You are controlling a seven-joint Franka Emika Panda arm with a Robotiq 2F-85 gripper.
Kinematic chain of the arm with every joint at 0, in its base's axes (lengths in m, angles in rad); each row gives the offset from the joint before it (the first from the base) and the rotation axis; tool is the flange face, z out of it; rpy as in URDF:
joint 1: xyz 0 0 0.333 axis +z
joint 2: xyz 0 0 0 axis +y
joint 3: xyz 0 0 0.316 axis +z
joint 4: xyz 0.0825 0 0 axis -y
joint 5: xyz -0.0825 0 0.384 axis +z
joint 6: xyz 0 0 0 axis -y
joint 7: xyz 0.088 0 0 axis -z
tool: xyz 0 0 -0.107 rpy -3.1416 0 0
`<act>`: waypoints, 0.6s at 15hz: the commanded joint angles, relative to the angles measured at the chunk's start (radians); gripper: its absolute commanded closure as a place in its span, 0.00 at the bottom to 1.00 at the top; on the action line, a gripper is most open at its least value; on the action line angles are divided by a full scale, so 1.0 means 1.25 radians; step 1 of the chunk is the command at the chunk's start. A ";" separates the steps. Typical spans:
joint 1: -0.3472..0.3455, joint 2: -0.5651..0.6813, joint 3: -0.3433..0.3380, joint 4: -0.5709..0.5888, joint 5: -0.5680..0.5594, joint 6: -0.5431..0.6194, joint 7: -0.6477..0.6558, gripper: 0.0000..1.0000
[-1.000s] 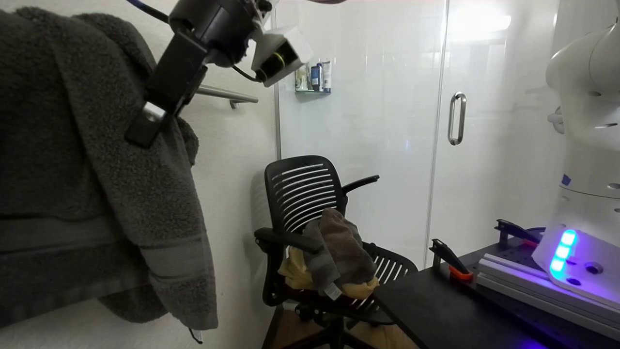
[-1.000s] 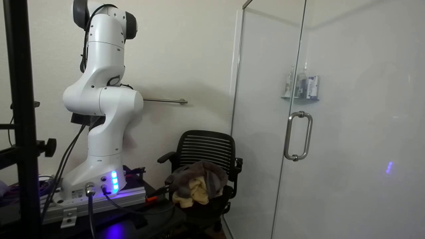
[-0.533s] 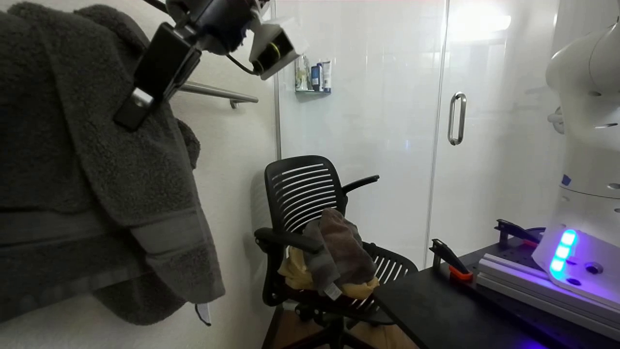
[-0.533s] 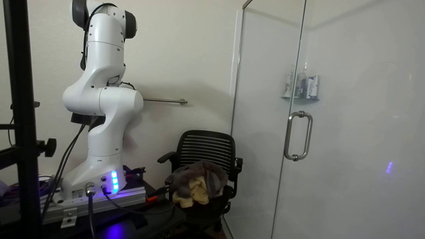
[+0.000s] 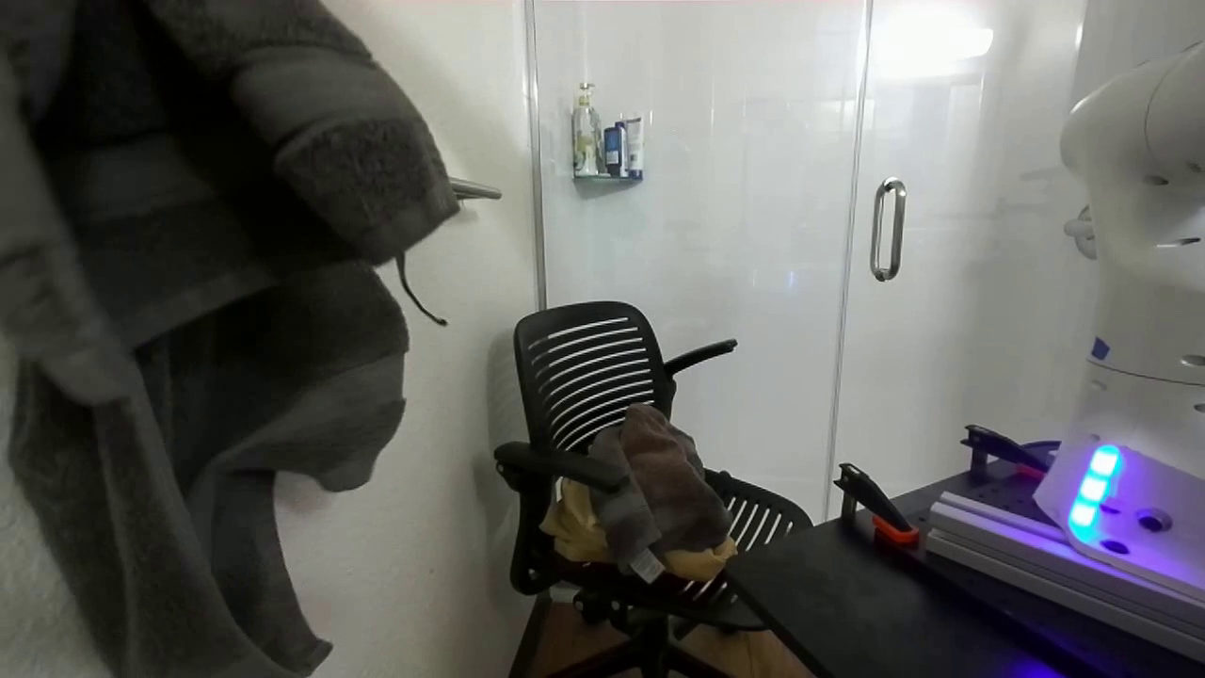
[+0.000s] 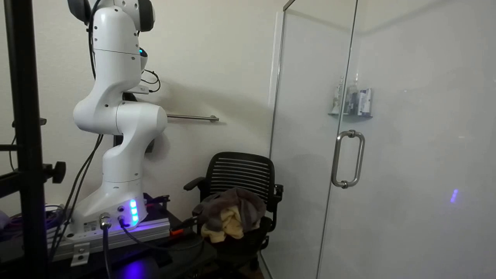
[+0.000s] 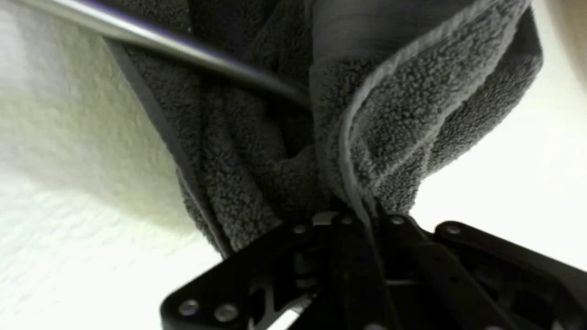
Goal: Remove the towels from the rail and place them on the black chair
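In the wrist view a dark grey towel (image 7: 403,105) runs down into my gripper (image 7: 367,220), whose fingers are shut on a fold of it. The metal rail (image 7: 151,39) crosses that view and disappears behind a towel fold. An exterior view shows the towel (image 5: 348,160) lifted and swinging, blurred, its upper part cut off by the frame; the gripper is above that frame. More grey cloth hangs lower left; I cannot tell whether it is a separate towel. On the black chair (image 5: 588,363) lie a brown-grey towel (image 5: 664,480) and a yellow towel (image 5: 701,562), crumpled.
A black table (image 5: 847,584) carrying the arm's base juts towards the chair seat. The chair's armrest (image 5: 560,466) stands near the wall. Behind it is a glass shower wall with a door handle (image 6: 348,159). A dark upright post (image 6: 23,116) stands in the foreground.
My gripper has closed on the grey towel and risen out of the exterior view. The towel's hanging hem has swung up and outward. The arm's upper part has tilted back. The chair's towels are unmoved.
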 commanded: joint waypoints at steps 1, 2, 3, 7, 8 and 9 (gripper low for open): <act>0.007 -0.153 -0.042 -0.048 0.076 0.021 -0.057 0.98; 0.000 -0.192 -0.046 -0.060 0.074 0.046 -0.041 0.98; -0.019 -0.241 -0.050 -0.081 0.049 0.053 -0.009 0.98; -0.127 -0.403 -0.070 -0.138 -0.051 0.061 0.086 0.98; -0.169 -0.444 -0.074 -0.148 -0.082 0.048 0.115 0.98; -0.174 -0.480 -0.111 -0.178 -0.142 0.053 0.156 0.98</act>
